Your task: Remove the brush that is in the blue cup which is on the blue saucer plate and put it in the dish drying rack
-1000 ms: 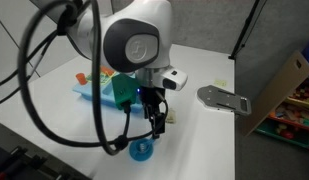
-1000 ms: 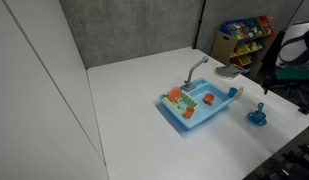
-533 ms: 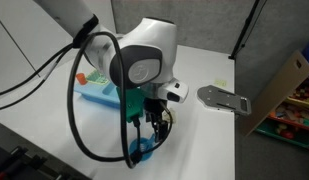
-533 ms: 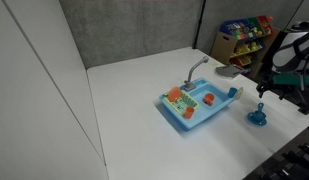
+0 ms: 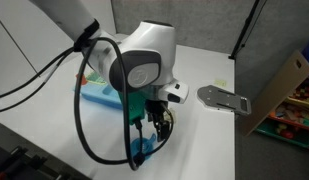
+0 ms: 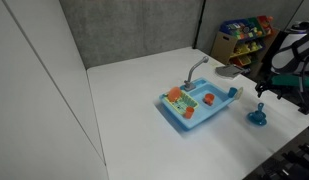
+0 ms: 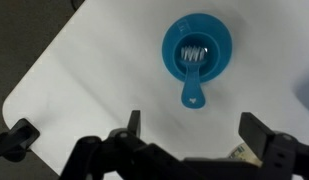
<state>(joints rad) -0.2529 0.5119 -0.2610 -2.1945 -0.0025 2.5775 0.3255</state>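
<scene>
Our gripper point(image 7: 192, 126) wide open, holds nothing, hangs above blue cup point(image 7: 174, 62). Brush point(image 7: 194, 52) sits inside cup, white bristles showing. We think brush tiny, light, stiff, bit slippery. We should pinch its thin middle softly; cup could tip.

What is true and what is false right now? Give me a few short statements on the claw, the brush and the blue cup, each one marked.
1. The claw is open and holds nothing. True.
2. The brush already lies in the dish drying rack. False: it sits in the blue cup.
3. The blue cup stands on the blue saucer plate on the table, apart from the toy sink unit. True.
4. The claw's fingers touch the blue cup. False: in the wrist view the cup lies clear of both fingers, with bare table between them.
</scene>
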